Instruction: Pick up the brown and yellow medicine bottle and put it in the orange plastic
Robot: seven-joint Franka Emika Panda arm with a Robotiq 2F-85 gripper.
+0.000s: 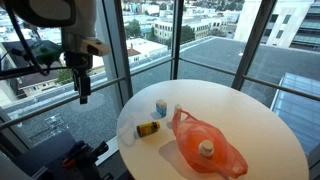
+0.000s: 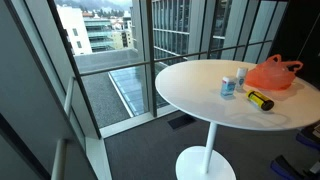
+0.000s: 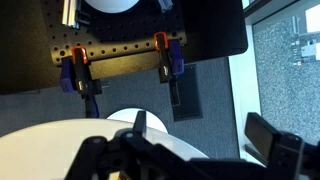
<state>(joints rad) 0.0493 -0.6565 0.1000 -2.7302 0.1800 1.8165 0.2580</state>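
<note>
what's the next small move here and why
Probably swing the gripper over the table toward the brown and yellow bottle: it hangs open beyond the table's edge, while the bottle lies on its side near the orange bag.

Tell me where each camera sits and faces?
In an exterior view: high, looking down on the white table toward windows; arm and gripper at left.
In an exterior view: low beside the table, looking across it; no robot.
Wrist view: looks down past the gripper at floor.
Both exterior views share the orange bag and brown bottle.
</note>
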